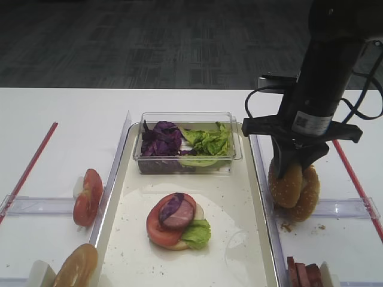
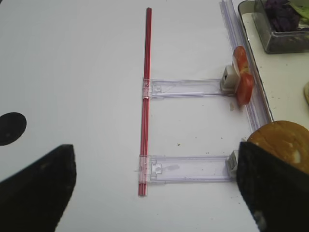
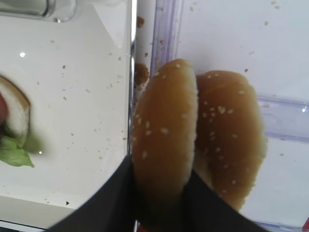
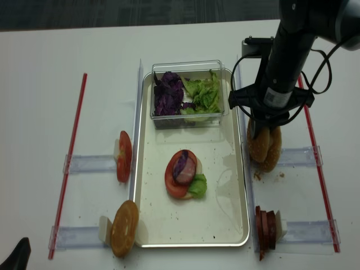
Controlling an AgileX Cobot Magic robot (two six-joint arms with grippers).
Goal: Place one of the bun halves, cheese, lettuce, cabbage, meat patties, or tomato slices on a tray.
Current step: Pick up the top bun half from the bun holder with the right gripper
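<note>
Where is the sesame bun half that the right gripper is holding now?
In the high view the bun half stands on edge just right of the tray, gripped by the right gripper and pressed against a second seeded half.

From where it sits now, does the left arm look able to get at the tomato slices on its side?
Probably yes: the tomato slices stand on open table left of the tray, nothing over them. The left hand sits open nearby.
</note>
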